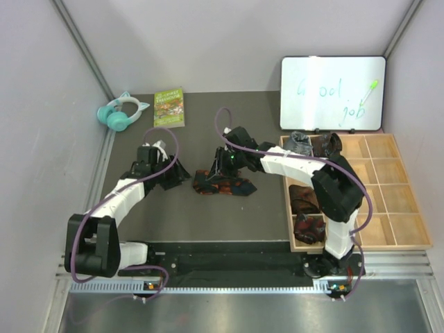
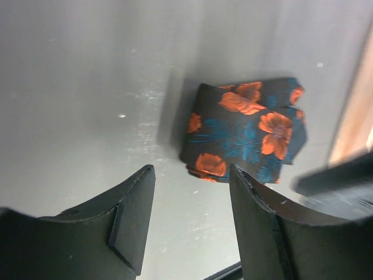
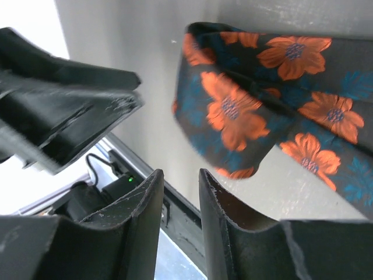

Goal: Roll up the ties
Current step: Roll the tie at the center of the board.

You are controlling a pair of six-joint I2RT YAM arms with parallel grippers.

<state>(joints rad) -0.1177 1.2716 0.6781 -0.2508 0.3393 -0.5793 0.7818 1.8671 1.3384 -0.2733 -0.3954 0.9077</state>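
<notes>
We see the orange-flowered tie (image 1: 223,184) lying bunched on the grey counter (image 1: 208,215) between our arms. Our left tool (image 2: 190,172) gapes wide, empty, just beside it. Our right tool (image 3: 180,175) is narrow, empty, probably poised to tighten the roll.

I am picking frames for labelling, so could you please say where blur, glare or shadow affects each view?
Top external: sharp, evenly lit. Left wrist: the folded black necktie with orange flowers is crisp, soft shadow on its left; the right arm's fingers at the edge are smeared. Right wrist: the left arm's fingers blur against a blown-out white corner.
</notes>
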